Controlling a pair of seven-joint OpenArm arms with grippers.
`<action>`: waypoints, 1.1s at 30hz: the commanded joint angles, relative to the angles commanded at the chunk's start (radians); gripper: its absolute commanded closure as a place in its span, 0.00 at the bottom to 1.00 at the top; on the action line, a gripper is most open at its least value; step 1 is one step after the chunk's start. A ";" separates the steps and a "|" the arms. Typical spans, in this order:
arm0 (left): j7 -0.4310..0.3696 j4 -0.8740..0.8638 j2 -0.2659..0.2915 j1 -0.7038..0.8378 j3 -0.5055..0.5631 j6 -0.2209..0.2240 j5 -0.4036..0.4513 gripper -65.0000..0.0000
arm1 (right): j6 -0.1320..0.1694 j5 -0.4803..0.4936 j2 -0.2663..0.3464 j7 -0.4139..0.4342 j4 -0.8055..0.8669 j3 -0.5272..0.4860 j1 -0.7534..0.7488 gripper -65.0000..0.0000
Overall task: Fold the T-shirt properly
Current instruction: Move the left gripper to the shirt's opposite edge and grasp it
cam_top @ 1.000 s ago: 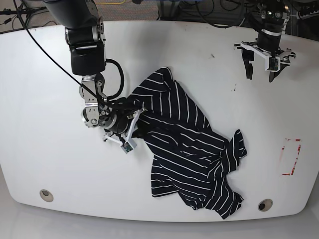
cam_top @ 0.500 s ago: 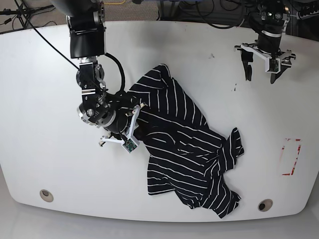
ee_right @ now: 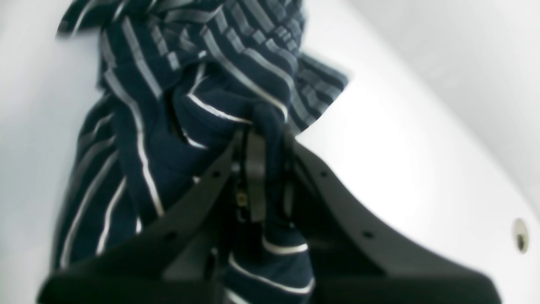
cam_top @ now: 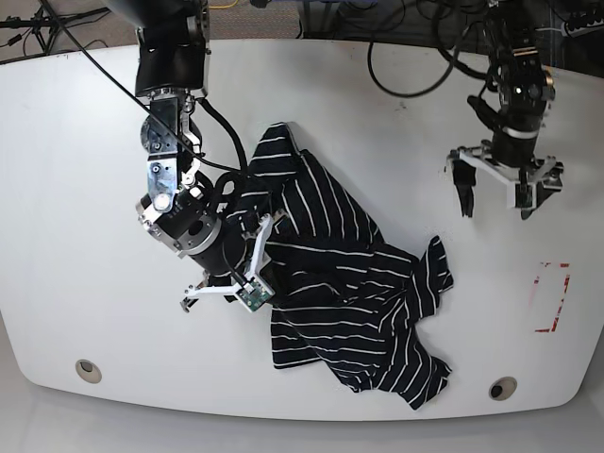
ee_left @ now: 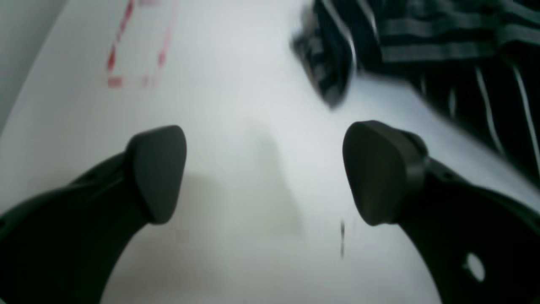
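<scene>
The T-shirt, dark navy with thin white stripes, lies crumpled across the middle of the white table. My right gripper is at the shirt's left edge. In the right wrist view this gripper is shut on a bunched fold of the T-shirt, which hangs lifted from the jaws. My left gripper hovers open over bare table to the right of the shirt. In the left wrist view the left gripper has nothing between its pads, and the T-shirt lies ahead at the upper right.
A red dashed rectangle is marked near the table's right edge, and it also shows as the red dashed rectangle in the left wrist view. Two round holes sit near the front edge. Cables run along the back edge.
My right gripper has moved toward the front edge with the fabric, dragging the whole shirt a little left. My left arm has come forward from the back right corner, still open.
</scene>
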 joint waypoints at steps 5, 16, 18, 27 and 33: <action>0.003 -0.109 -0.002 -0.094 0.025 -0.011 0.002 0.10 | 0.002 0.000 0.000 0.000 0.005 0.000 -0.002 0.98; -0.003 -0.304 -0.003 -0.199 0.120 -0.031 0.002 0.11 | 0.008 0.000 -0.002 0.000 0.080 0.000 -0.009 0.98; -0.003 -0.334 -0.003 -0.216 0.135 -0.031 0.002 0.11 | 0.008 0.000 -0.002 0.000 0.080 0.000 -0.009 0.98; -0.066 -0.459 0.002 -0.258 0.207 -0.031 0.002 0.11 | 0.009 0.008 0.000 0.000 0.101 0.000 -0.011 0.98; -0.081 -0.525 0.002 -0.293 0.250 -0.021 0.002 0.11 | 0.009 0.008 -0.002 0.000 0.106 0.000 -0.017 0.98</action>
